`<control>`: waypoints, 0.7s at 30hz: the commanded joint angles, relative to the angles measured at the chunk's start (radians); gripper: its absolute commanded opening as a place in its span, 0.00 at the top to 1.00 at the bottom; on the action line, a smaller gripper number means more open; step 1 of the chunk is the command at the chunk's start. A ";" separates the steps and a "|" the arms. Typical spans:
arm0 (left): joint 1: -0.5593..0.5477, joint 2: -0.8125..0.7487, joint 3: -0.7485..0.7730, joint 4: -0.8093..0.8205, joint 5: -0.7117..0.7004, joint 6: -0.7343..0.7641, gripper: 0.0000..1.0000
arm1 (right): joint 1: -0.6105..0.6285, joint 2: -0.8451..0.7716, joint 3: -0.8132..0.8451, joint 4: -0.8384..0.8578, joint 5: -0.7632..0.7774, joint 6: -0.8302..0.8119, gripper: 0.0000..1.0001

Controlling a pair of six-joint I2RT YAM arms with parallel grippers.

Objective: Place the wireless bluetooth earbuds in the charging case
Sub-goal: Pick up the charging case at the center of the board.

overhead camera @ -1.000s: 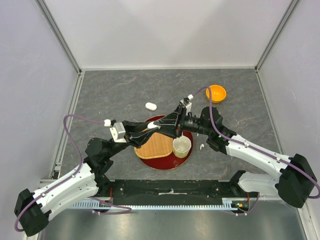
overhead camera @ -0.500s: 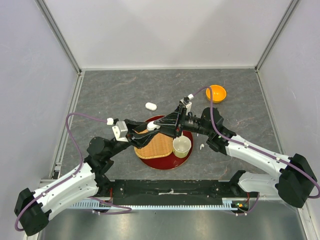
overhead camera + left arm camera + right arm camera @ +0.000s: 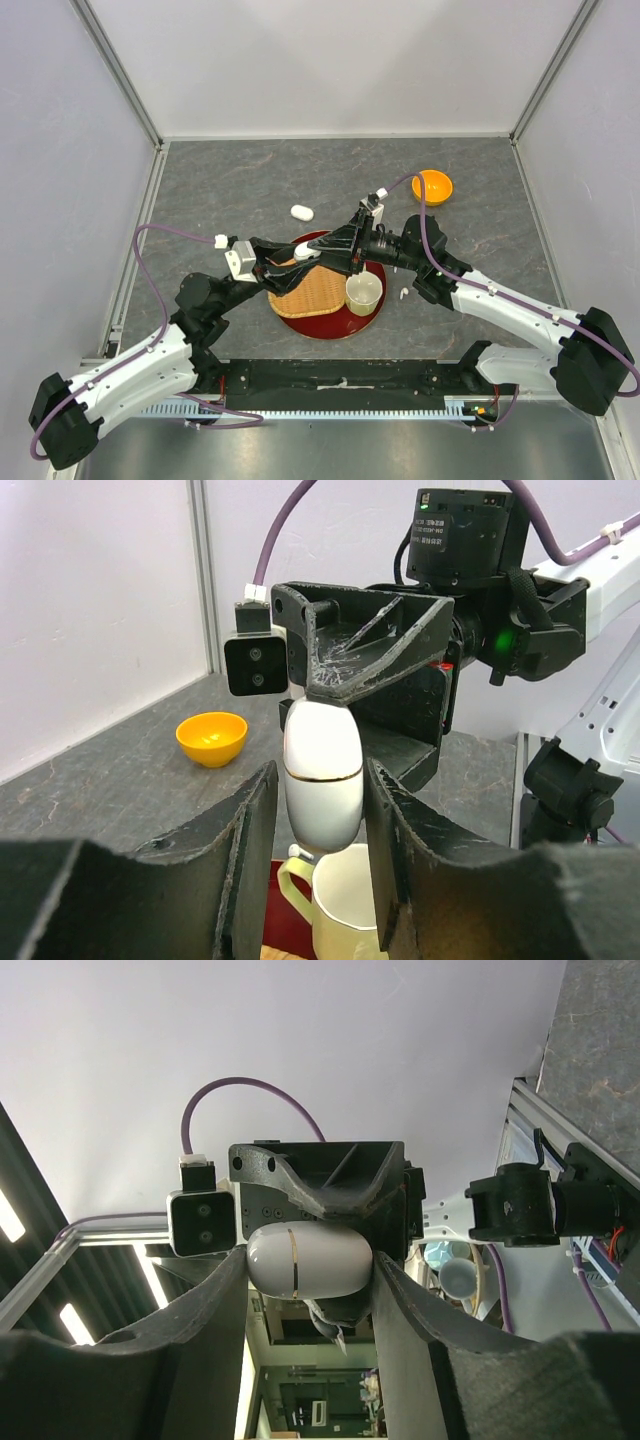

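Observation:
A white pebble-shaped charging case (image 3: 309, 253), closed and with a thin gold seam, hangs in the air above the red tray between both grippers. My right gripper (image 3: 330, 250) is shut on it; in the right wrist view its fingers press both sides of the case (image 3: 310, 1260). My left gripper (image 3: 291, 258) has its jaws close on either side of the case's other end (image 3: 322, 775), with a thin gap on each side. Two tiny white earbuds lie on the table right of the tray.
A second white case (image 3: 301, 211) lies on the table behind the tray. The red tray (image 3: 300, 325) holds a wicker basket (image 3: 308, 292) and a cream cup (image 3: 363, 292), just below the grippers. An orange bowl (image 3: 432, 185) stands at the back right.
My left gripper has opened its jaws a little around the case held by the right gripper. The right arm has barely moved.

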 commanded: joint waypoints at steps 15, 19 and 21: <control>-0.005 0.036 0.007 0.072 -0.013 -0.027 0.86 | 0.001 -0.009 -0.007 0.047 0.017 0.011 0.88; -0.005 0.045 0.007 0.065 -0.005 -0.029 0.98 | 0.001 -0.006 -0.008 0.069 0.017 0.017 0.87; -0.005 0.048 0.007 0.061 -0.008 -0.035 0.98 | 0.002 -0.008 -0.010 0.087 0.014 0.012 0.82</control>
